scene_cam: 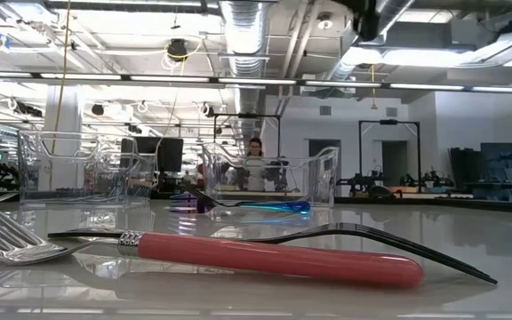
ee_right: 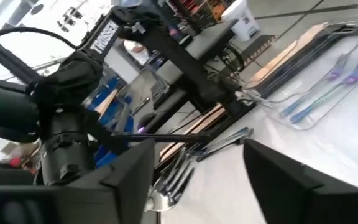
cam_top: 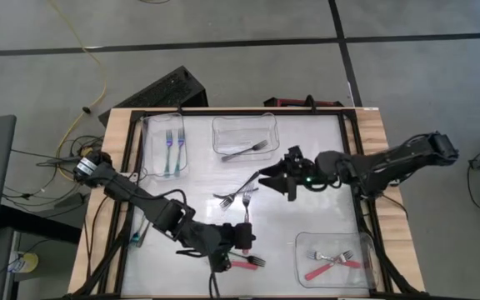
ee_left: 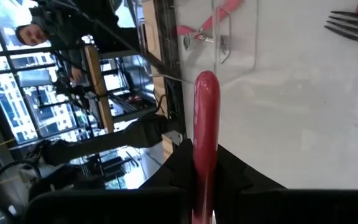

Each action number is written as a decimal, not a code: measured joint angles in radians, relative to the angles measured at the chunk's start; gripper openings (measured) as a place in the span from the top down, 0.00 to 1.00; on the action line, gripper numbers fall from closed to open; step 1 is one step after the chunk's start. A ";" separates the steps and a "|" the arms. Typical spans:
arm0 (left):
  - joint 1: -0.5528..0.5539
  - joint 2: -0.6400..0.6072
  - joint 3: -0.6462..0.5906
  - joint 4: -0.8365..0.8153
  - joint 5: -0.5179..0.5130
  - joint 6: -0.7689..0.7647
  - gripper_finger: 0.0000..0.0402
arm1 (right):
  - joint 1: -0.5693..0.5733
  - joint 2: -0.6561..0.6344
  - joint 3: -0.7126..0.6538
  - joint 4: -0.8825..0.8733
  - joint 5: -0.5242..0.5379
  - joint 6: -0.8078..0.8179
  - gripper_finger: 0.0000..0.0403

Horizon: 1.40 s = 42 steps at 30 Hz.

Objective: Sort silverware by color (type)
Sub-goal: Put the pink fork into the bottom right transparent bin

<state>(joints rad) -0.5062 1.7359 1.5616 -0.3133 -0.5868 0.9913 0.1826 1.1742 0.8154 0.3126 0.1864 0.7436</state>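
Note:
My left gripper hovers near the table's front middle, shut on a red-handled fork; its tines are in view. A second red fork lies flat just in front of it, large in the low view. My right gripper stands open over the table's middle, nothing between its fingers. Just beyond it lie loose forks, one with a thin black handle. The far left tub holds blue forks, the far middle tub a black one, and the near right tub red ones. My left gripper pinches the fork's red handle between its two fingers. The handle runs along the fingers, and its rounded free end sticks out ahead of them. The fork is lifted clear of the table.
A black frame borders the white table top. In the low view a black fork lies behind the red one, with dark tines at the right. A person stands in the room beyond the table.

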 joint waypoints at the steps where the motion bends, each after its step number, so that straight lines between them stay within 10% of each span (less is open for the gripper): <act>1: -0.001 0.000 0.000 -0.001 -0.002 0.000 0.98 | -0.009 0.006 0.000 0.013 -0.023 -0.017 0.28; 20: -0.001 0.000 0.000 0.009 -0.031 0.000 0.98 | -0.007 0.227 0.000 0.335 -0.164 -0.149 0.22; 26: -0.001 0.000 0.000 -0.008 -0.031 -0.009 0.98 | -0.006 0.239 0.000 0.332 -0.163 -0.149 0.43; 33: 0.008 0.000 -0.001 -0.028 -0.008 -0.014 0.91 | -0.002 0.237 0.002 0.336 -0.166 -0.147 0.94; 42: 0.032 -0.003 -0.002 -0.068 0.025 -0.141 0.82 | 0.040 0.180 0.000 0.264 -0.075 -0.156 0.95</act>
<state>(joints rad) -0.4743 1.7328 1.5596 -0.3811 -0.5622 0.8503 0.2223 1.3540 0.8158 0.5769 0.1116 0.5880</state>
